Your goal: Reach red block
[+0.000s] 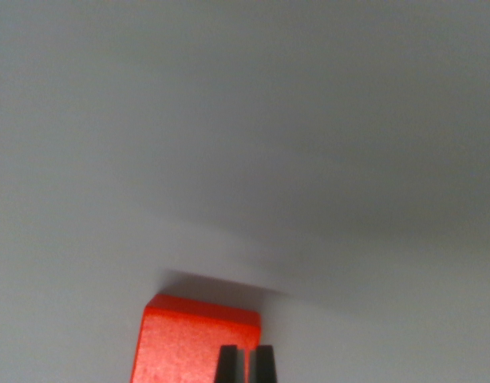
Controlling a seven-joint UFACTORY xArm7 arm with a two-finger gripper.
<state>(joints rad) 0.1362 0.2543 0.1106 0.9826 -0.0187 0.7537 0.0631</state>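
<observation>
A red block lies on a pale grey surface at the bottom of the wrist view, left of centre, its lower part cut off by the frame edge. My gripper shows as two dark fingertips at the bottom edge, standing over the block's right part. The fingertips sit almost together, with only a thin slit between them and nothing held. How high they hover above the block cannot be told.
The grey surface fills the remaining view, with a soft shadow band across the middle and a dark shadow just behind the block.
</observation>
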